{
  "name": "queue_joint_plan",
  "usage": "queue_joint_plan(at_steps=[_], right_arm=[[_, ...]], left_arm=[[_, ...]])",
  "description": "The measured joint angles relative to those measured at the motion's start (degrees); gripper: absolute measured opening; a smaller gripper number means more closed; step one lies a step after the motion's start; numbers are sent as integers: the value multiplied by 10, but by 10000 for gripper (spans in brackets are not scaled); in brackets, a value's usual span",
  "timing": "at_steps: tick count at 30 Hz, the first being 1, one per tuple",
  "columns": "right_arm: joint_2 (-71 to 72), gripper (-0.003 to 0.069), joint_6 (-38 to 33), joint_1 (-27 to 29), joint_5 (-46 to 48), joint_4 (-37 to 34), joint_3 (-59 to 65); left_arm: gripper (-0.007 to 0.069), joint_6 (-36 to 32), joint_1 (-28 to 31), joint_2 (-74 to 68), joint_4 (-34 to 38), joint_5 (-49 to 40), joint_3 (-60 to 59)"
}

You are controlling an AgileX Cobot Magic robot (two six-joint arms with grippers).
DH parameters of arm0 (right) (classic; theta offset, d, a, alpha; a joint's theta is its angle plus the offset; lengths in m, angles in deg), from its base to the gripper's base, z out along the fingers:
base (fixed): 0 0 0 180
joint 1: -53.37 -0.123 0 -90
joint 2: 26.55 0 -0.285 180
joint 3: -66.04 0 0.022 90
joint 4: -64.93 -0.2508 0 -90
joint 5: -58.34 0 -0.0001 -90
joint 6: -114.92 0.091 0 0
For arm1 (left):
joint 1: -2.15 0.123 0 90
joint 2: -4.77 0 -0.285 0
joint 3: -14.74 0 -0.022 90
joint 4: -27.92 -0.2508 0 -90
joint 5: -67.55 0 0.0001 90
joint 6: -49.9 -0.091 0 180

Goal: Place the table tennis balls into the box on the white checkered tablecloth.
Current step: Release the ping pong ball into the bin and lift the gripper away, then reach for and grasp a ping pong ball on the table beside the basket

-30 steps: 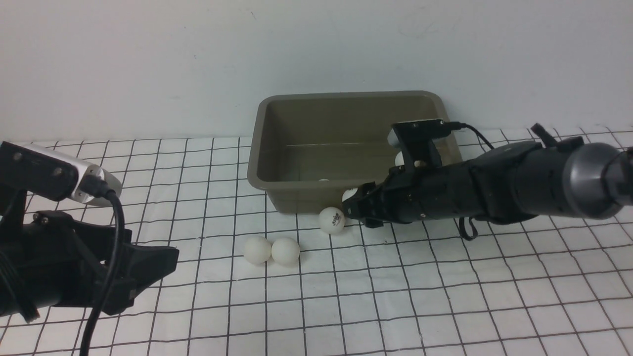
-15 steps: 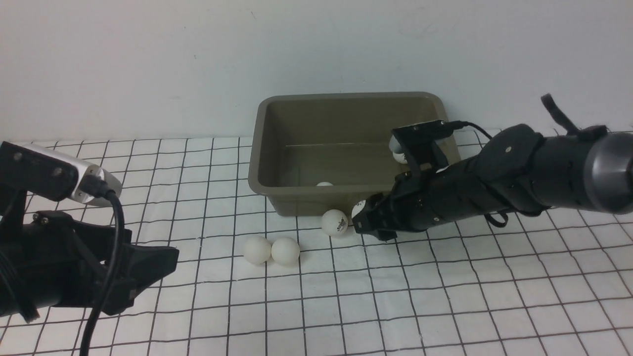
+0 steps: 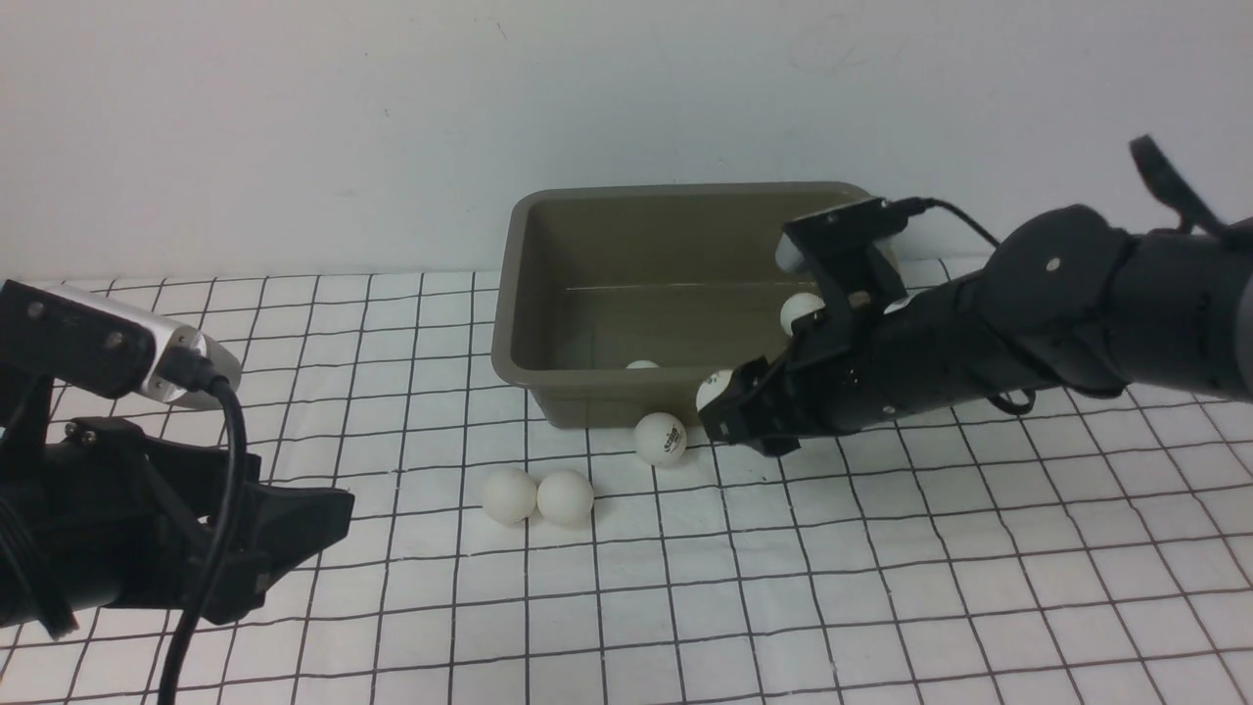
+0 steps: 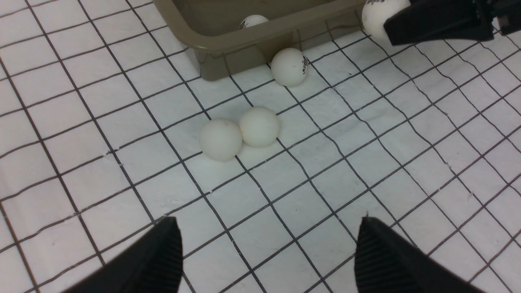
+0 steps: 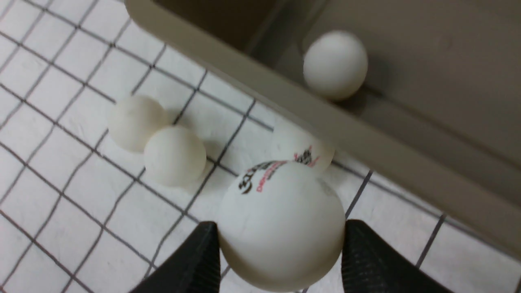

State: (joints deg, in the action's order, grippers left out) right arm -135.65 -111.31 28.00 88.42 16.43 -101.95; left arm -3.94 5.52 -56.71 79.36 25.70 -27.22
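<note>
The olive-grey box (image 3: 511, 323) stands at the back of the white checkered tablecloth (image 3: 881, 587). My right gripper (image 3: 719, 406) is shut on a logo-printed table tennis ball (image 5: 281, 226), held well above the cloth in front of the box's near wall. Another printed ball (image 3: 661, 438) lies on the cloth next to it. Two plain balls (image 3: 509, 494) (image 3: 565, 496) touch each other further left. Inside the box, one ball (image 3: 801, 311) shows near the right wall and another (image 3: 642, 365) peeks over the front rim. My left gripper (image 4: 268, 221) hangs open and empty over the cloth, short of the pair.
A white wall runs close behind the box. The right arm's wrist camera and its cable (image 3: 842, 235) overhang the box's right end. The cloth is slightly wrinkled around the loose balls.
My right arm has risen and tilted, carrying the held ball up from the cloth beside the box's front wall. The left arm and the loose balls have not moved.
</note>
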Motion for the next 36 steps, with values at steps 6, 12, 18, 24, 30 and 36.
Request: queue_joint_plan(at_steps=[6,12,18,24,30,36], right_arm=[[24,351,-10,0,-40,1,0],[21,351,-13,21,-110,-2,-4],[-24,351,-40,63,-110,-6,-66],[-60,440,-70,66,-68,-13,-107],[-41,513,-72,68,-68,7,-109],[86,514,-48,101,-59,79,-109]], left_arm=[[510,0,0,0,0,0,0],[510,0,0,0,0,0,0],[510,-1,0,0,0,-8,0],[510,-2,0,0,0,-15,0],[510,-18,0,0,0,-15,0],[510,-19,0,0,0,-15,0]])
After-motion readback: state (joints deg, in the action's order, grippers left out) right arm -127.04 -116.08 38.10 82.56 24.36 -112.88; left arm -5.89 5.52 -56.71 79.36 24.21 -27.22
